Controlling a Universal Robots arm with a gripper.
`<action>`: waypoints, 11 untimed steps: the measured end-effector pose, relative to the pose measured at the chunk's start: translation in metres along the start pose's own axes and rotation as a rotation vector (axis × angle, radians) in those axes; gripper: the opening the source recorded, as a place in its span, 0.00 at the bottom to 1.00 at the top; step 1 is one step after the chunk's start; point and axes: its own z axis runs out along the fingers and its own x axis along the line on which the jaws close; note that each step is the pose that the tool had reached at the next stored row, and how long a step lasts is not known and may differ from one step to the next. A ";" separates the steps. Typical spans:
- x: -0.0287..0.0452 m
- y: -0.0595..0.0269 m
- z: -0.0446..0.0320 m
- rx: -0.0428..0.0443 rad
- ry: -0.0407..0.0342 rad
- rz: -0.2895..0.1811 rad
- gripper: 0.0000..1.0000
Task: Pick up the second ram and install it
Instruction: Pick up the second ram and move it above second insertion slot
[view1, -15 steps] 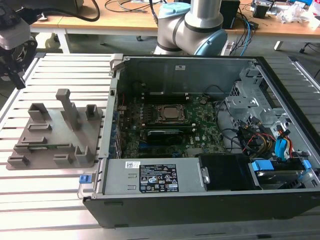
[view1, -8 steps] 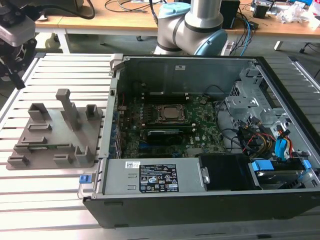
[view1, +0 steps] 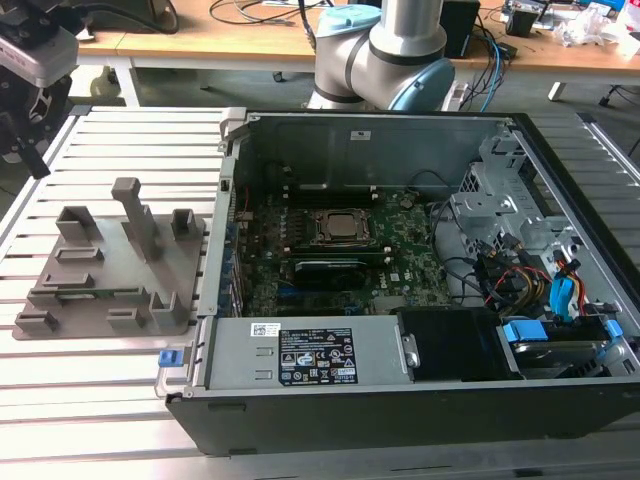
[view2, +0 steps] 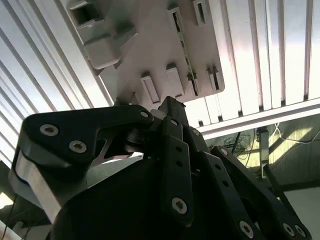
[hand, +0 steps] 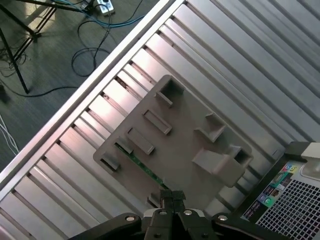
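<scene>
We've got the hand (hand: 172, 196) hanging over the grey fixture tray (hand: 185, 145), fingers pinched together with nothing in them. The second ram (hand: 145, 168) sits in a slot on that tray, near the tabletop (hand: 240, 55) edge on the exterior view's left, beside the open computer case (view1: 380, 150).

Slatted metal desk (view1: 90, 395), ribbed along its length with parallel grooves. Carries a grey fixture tray (view1: 120, 275) toward the exterior view's left, lying flat on the slats, with upright posts and slotted blocks rising from its base. Also carries an open computer case (view1: 400, 425) just beside the tray, toward the exterior view's right, lid off and interior facing up. Ends, in the first wrist view, at a straight edge rail near the tray.
</scene>
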 end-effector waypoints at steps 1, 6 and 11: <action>0.0000 0.0000 0.0000 -0.0002 0.0004 -0.008 0.11; 0.0000 0.0000 0.0000 -0.0018 0.0035 -0.076 0.11; 0.0000 0.0000 0.0000 -0.0042 0.0080 -0.176 0.11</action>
